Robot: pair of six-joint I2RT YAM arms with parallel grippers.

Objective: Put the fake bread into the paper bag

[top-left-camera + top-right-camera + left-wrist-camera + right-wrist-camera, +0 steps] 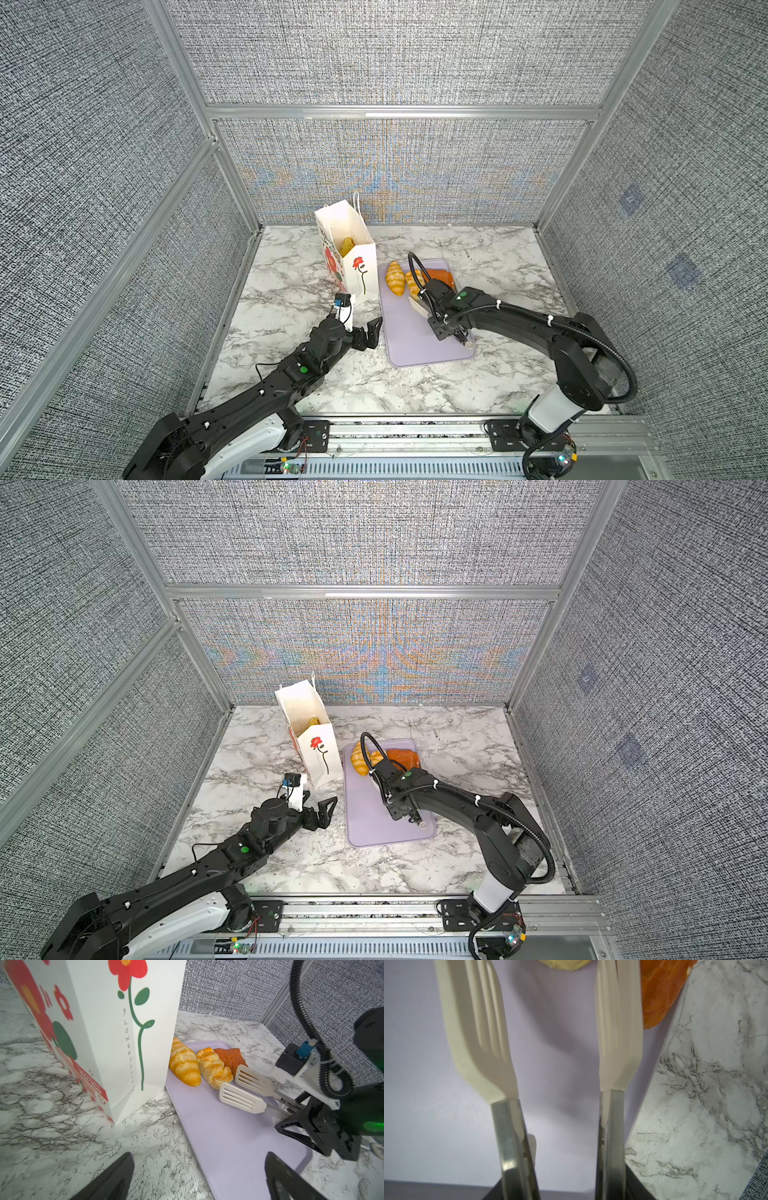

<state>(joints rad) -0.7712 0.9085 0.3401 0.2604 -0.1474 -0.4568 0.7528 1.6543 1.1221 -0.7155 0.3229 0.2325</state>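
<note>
The white paper bag (pixel 358 268) (pixel 321 755) (pixel 99 1032) stands upright and open, with one golden piece of fake bread (pixel 347 246) (pixel 313 721) inside. Two striped croissants (pixel 395 277) (pixel 185 1064) (pixel 215 1071) and an orange-brown triangular pastry (pixel 441 275) (pixel 230 1057) (pixel 660 991) lie at the far end of the lavender tray (pixel 415 349). My right gripper (pixel 441 326) (pixel 564 1188) is shut on metal tongs (pixel 245 1093) (pixel 477 1032). Their white slotted blades stand apart, empty, just short of the second croissant. My left gripper (pixel 368 332) (pixel 199 1155) hangs open and empty near the bag's front corner.
The marble table (pixel 299 299) is closed in by grey fabric walls with aluminium posts (pixel 232 174) on three sides. The tray's left edge (pixel 187 1126) runs close to the bag's base. A metal rail (pixel 415 432) crosses the front edge.
</note>
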